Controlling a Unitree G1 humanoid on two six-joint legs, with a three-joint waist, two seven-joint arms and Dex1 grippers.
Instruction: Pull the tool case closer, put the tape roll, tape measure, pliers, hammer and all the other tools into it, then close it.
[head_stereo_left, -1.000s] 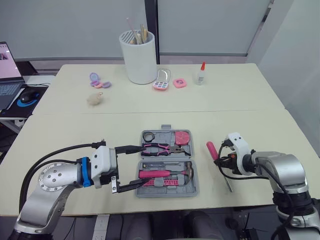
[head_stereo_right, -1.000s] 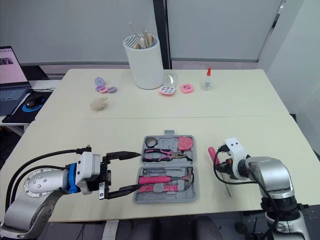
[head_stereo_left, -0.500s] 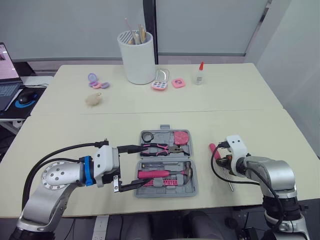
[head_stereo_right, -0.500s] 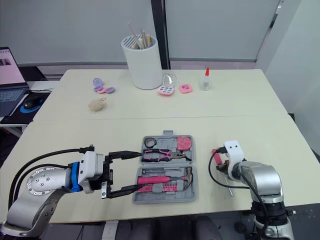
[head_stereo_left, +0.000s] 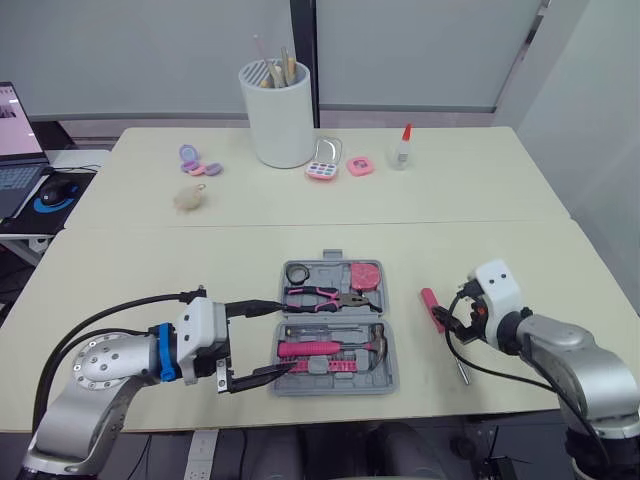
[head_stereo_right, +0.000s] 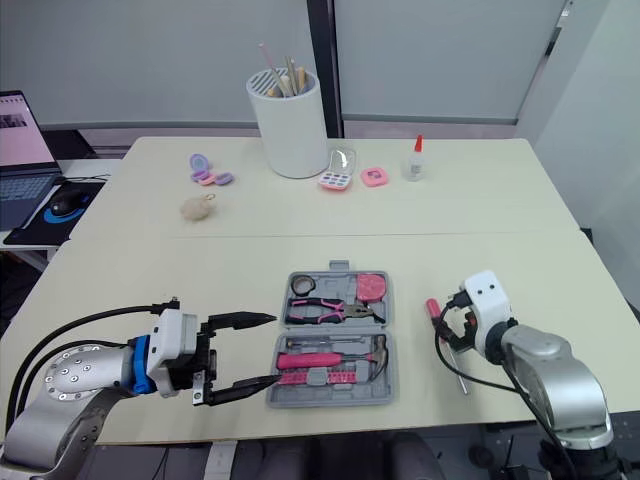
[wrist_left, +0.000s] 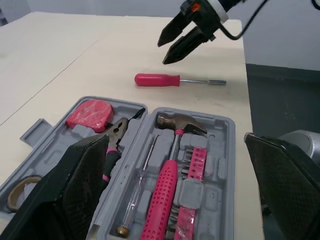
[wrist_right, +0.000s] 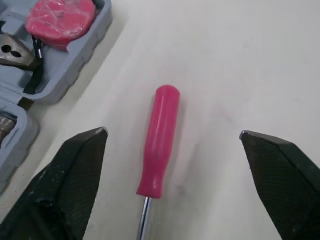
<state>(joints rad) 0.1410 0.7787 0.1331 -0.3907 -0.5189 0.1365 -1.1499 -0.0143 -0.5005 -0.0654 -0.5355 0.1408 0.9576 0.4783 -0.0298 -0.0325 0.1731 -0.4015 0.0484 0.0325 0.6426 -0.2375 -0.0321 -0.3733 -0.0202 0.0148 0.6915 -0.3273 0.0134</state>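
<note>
The tool case (head_stereo_left: 330, 328) lies open on the table (head_stereo_left: 300, 235), with pliers (head_stereo_left: 322, 296), hammer (head_stereo_left: 335, 347) and tape measure (head_stereo_left: 364, 274) bedded inside. At its three o'clock a pink screwdriver (head_stereo_left: 432, 308) lies loose, and the right gripper (wrist_left: 163, 52) hovers over it, spread wide and empty. At nine o'clock the left gripper (head_stereo_left: 266, 340) gapes wide, holding nothing.

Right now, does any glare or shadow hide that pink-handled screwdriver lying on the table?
No. Right wrist view: the pink-handled screwdriver is evenly lit, with a mild sheen along its handle and a faint soft shadow on the cream table beside it. Left wrist view: a thin shadow line runs under it.
</note>
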